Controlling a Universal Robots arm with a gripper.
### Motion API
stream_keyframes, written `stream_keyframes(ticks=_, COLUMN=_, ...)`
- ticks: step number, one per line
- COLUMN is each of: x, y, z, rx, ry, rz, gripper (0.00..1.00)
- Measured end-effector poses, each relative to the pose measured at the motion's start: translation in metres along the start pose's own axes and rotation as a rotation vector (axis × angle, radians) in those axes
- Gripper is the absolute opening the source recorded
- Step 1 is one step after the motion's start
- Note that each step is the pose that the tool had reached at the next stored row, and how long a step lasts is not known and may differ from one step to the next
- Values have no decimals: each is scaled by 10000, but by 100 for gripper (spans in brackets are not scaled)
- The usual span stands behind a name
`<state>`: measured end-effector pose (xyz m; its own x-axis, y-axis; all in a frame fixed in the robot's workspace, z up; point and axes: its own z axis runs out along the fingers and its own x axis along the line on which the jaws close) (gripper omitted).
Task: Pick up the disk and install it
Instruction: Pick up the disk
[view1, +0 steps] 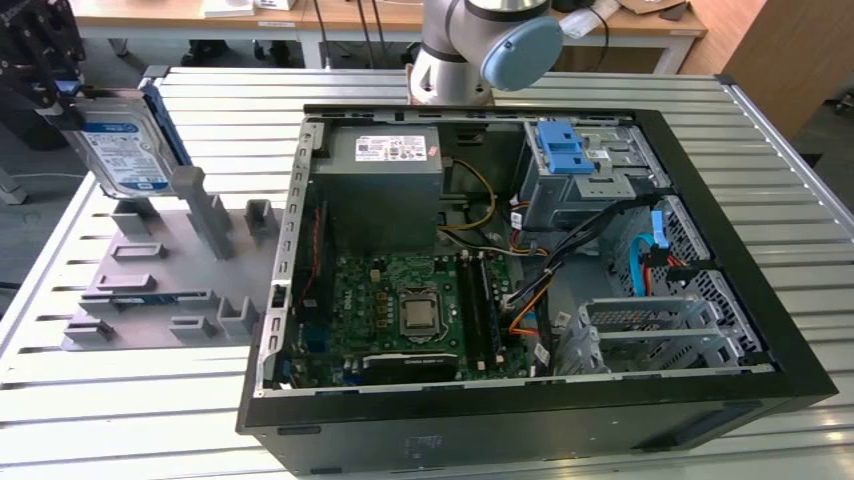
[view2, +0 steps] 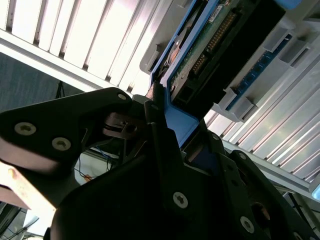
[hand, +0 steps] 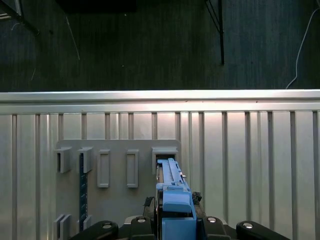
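Observation:
The disk (view1: 127, 145) is a silver drive with a white-and-blue label in a blue bracket. In the exterior view it stands on edge at the far left, over the far end of the grey holder fixture (view1: 160, 270). My gripper (view1: 70, 100) is shut on its upper end. Whether its lower edge still touches the fixture I cannot tell. In the second wrist view the black fingers (view2: 155, 125) clamp the blue bracket of the disk (view2: 200, 55), whose green circuit board shows. In the first wrist view the disk (hand: 172, 195) rises edge-on from my gripper (hand: 175, 225) towards a fixture slot (hand: 165, 152).
An open computer case (view1: 747, 250) lies on the slatted metal table (view1: 107, 420), to the exterior view's right of the fixture. Inside are a grey power supply (view1: 380, 160), a motherboard (view1: 414, 300), a blue latch piece (view1: 567, 150), cables and a metal cage (view1: 654, 330). The arm's base (view1: 481, 50) stands behind.

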<state>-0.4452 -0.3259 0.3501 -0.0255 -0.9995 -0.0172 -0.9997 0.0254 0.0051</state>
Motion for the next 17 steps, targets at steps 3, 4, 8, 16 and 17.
stream_keyframes(ticks=3, x=0, y=0, z=-16, rx=-1, ry=1, rz=0, gripper=36)
stream_keyframes(ticks=4, x=0, y=0, z=-20, rx=0, ry=0, rz=0, gripper=36)
stream_keyframes(ticks=8, x=-1, y=0, z=-39, rx=-1, ry=0, rz=0, gripper=36)
stream_keyframes(ticks=16, x=-2, y=0, z=-96, rx=0, ry=0, rz=0, gripper=36)
stream_keyframes(ticks=17, x=-2, y=0, z=-103, rx=0, ry=0, rz=-1, gripper=36)
